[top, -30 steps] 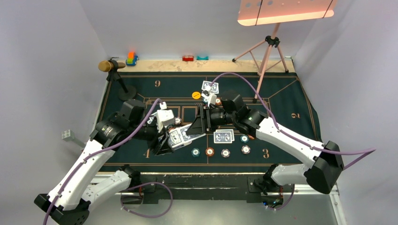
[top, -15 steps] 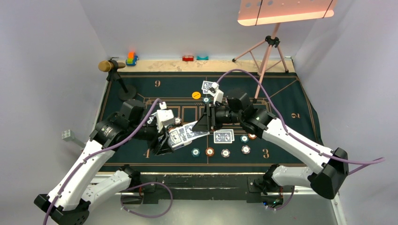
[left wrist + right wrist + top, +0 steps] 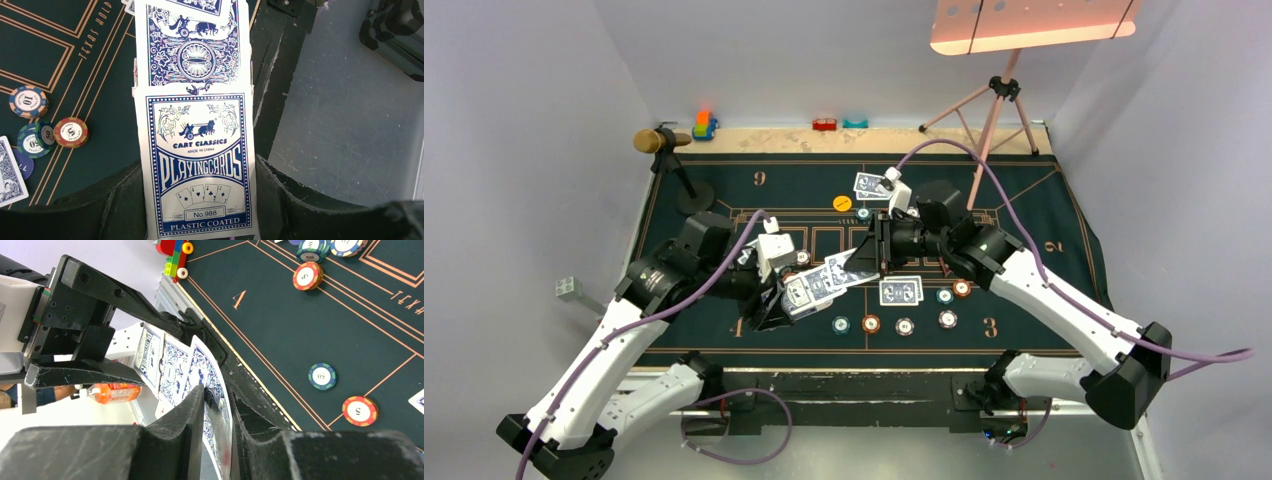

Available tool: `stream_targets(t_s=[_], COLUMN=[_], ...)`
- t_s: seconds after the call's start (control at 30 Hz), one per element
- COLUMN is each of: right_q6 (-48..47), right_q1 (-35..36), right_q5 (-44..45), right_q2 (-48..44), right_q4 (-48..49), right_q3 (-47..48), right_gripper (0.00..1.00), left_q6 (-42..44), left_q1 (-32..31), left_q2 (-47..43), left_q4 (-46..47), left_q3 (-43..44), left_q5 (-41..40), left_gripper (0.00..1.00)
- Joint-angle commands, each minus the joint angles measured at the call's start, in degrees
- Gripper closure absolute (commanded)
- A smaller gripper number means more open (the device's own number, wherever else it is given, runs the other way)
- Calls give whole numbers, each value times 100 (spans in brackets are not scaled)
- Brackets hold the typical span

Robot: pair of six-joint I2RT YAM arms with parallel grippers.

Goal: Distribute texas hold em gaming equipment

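My left gripper is shut on a blue-and-white playing card box, held above the mat's near left. A blue-backed card sticks out of its far end. My right gripper is shut on that card, pinching its edge just right of the box. Two blue-backed cards lie on the mat at centre, and two more lie farther back. Several chips form a row near the front. A yellow disc lies at the back centre.
The dark green mat covers the table. A microphone on a round stand stands at the back left and a pink tripod at the back right. Small toys line the far edge. More chips lie behind the box.
My right gripper has moved right and back, drawing a card out of the box. My left gripper has held still with the box.
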Motion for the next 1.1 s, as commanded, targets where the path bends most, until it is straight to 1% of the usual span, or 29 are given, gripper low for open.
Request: stream_targets(t_s=[0.0, 0.1, 0.17, 0.43, 0.6, 0.7, 0.83, 0.93, 1.07], right_q6=[-353, -446, -478, -584, -665, -745, -888, -980, -1128], right_q1=[-93, -121, -139, -300, -346, -425, -590, -625, -625], right_q5=[209, 304, 339, 366, 403, 470, 574, 665, 868], right_q2=[-172, -173, -190, -243, -233, -292, -271, -36, 587], right_q4=[-303, -435, -491, -701, -838, -907, -976, -949, -734], right_q3=[344, 413, 447, 671, 814, 959, 1227, 1350, 1377], right_gripper=[75, 70, 69, 74, 79, 88, 94, 100, 100], left_q6=[-159, -165, -168, -161, -159, -161, -139, -119, -107], left_q1=[49, 52, 49, 61, 66, 67, 71, 66, 73], left_q2=[-105, -105, -113, -131, -157, -181, -231, -275, -342], left_q4=[226, 236, 226, 214, 214, 195, 152, 108, 49], left_q3=[72, 72, 72, 55, 25, 4, -24, -26, -33], left_q5=[258, 268, 267, 259, 255, 257, 256, 254, 238], left_gripper=[82, 82, 82, 83, 83, 83, 83, 83, 83])
